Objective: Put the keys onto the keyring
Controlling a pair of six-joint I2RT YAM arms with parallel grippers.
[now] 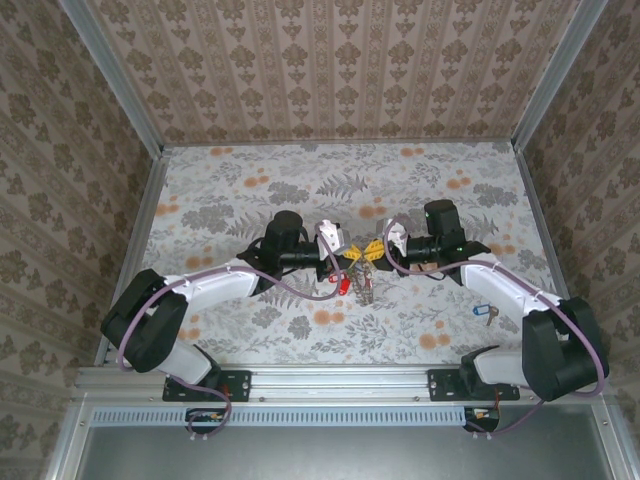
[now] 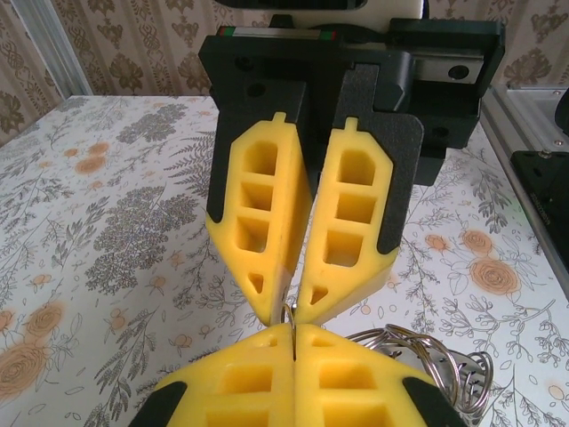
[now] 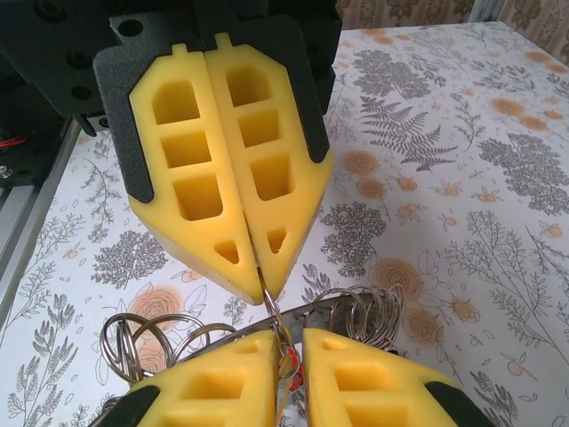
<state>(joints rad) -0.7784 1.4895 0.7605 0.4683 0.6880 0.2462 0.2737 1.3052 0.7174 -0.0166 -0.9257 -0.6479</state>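
Left claw (image 3: 262, 277) is pressed fully together on a thin wire of the keyring (image 1: 362, 280). That keyring is at the middle of the worktop (image 1: 250, 180), between the two arms: a bunch of silver keys and round steel wire loops with red tags (image 1: 345, 284). Right claw (image 2: 291, 307) meets the other tip to tip, jaws a narrow slit apart at the same wire; whether it pinches, I cannot tell. Each claw has two wedge-shaped yellow fingers (image 2: 227, 209) with squarish cut-outs. One yellow tag (image 1: 371, 250) shows between the claws. One blue-tagged key (image 1: 487, 314) lies alone on the floral surface, well right.
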